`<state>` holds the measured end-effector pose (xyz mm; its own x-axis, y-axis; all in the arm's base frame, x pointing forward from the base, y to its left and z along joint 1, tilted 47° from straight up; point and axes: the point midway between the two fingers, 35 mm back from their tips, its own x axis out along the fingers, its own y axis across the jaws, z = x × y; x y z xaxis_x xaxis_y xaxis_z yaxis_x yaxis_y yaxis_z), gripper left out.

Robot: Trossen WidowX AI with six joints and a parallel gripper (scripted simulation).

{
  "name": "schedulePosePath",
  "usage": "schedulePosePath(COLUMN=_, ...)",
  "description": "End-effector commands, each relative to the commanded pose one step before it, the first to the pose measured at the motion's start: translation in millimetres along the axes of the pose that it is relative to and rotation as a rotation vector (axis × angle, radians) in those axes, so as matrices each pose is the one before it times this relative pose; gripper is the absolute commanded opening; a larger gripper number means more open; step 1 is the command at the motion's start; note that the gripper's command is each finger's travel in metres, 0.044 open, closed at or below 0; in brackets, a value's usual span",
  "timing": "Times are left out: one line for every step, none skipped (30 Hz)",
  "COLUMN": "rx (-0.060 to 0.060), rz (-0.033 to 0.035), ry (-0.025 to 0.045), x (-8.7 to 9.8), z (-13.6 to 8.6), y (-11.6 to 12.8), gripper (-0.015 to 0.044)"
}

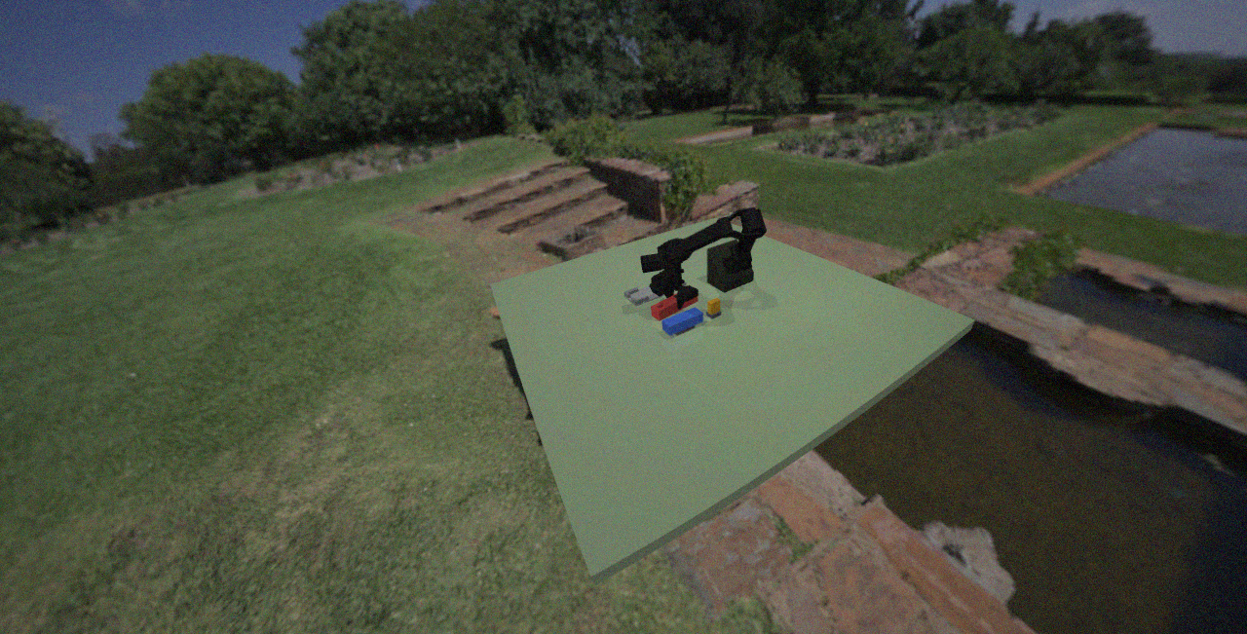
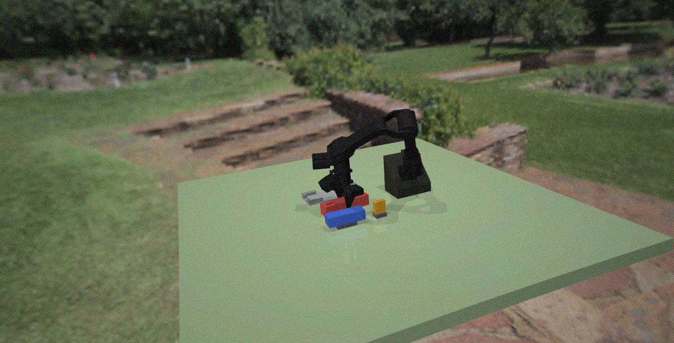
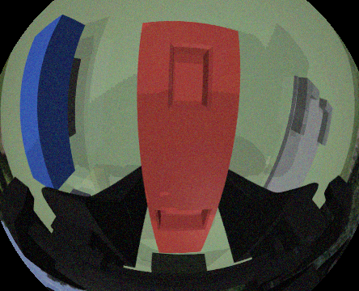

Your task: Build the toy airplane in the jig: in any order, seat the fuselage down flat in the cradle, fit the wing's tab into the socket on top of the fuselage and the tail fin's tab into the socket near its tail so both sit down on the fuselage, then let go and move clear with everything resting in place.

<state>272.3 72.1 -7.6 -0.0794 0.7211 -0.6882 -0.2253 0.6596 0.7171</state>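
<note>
The red fuselage [image 1: 664, 308] [image 2: 329, 205] [image 3: 187, 137] lies on the table with its two sockets facing up. My gripper [image 1: 680, 302] [image 2: 348, 203] [image 3: 181, 167] is shut on it, one finger on each long side, nearer the smaller socket. The blue wing [image 1: 682, 321] [image 2: 345, 216] [image 3: 50, 101] rests beside it on its dark tab [image 2: 347, 225] [image 3: 72, 101]. The orange tail fin [image 1: 714, 306] [image 2: 379, 206] stands on a dark base near the fuselage's end. The grey jig [image 1: 640, 295] [image 2: 314, 198] [image 3: 306, 137] lies on the fuselage's other side, partly hidden by the arm; its visible part holds nothing.
The arm's black base [image 1: 730, 267] [image 2: 406, 183] stands on the green table [image 1: 740, 403] [image 2: 447, 256] behind the parts. The wing lies close along one side of the gripper, and the jig along the other.
</note>
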Motion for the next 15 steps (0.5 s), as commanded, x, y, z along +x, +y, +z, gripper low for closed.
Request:
schedulePosePath(rx=-0.005, rz=-0.00658, ry=-0.00586, x=-8.48, z=3.21, y=-1.94, gripper=0.0006)
schedulePosePath(rx=0.0001, rz=-0.001, ry=-0.00008, x=-2.91, z=0.57, y=-0.42, gripper=0.0)
schedulePosePath(rx=0.0001, rz=-0.00095, ry=-0.00006, x=-2.93, z=0.54, y=-0.41, gripper=0.0)
schedulePosePath(rx=0.0001, rz=-0.0009, ry=-0.00005, x=-2.95, z=0.5, y=-0.39, gripper=0.0)
schedulePosePath(rx=0.0001, rz=-0.00085, ry=-0.00003, x=-2.96, z=0.47, y=-0.37, gripper=0.0)
schedulePosePath(rx=0.0001, rz=-0.0008, ry=-0.00002, x=-2.98, z=0.43, y=-0.35, gripper=0.0)
schedulePosePath(rx=0.0001, rz=-0.00075, ry=0.0, x=-2.99, z=0.4, y=-0.34, gripper=0.0)
schedulePosePath(rx=0.0001, rz=-0.0007, ry=0.00001, x=-3.01, z=0.37, y=-0.32, gripper=0.0)
schedulePosePath(rx=0.0001, rz=-0.00065, ry=0.00002, x=-3.02, z=0.33, y=-0.3, gripper=0.0)
schedulePosePath(rx=0.0001, rz=-0.0006, ry=0.00004, x=-3.03, z=0.3, y=-0.28, gripper=0.0)
schedulePosePath(rx=0.0001, rz=-0.00055, ry=0.00005, x=-3.05, z=0.27, y=-0.26, gripper=0.0)
schedulePosePath(rx=0.0001, rz=-0.0005, ry=0.00006, x=-3.06, z=0.23, y=-0.24, gripper=0.0)
schedulePosePath(rx=0.0001, rz=-0.00045, ry=0.00007, x=-3.07, z=0.2, y=-0.22, gripper=0.0)
schedulePosePath(rx=0.0001, rz=-0.0004, ry=0.00008, x=-3.09, z=0.16, y=-0.2, gripper=0.0)
schedulePosePath(rx=0.0001, rz=-0.00035, ry=0.00008, x=-3.1, z=0.13, y=-0.17, gripper=0.0)
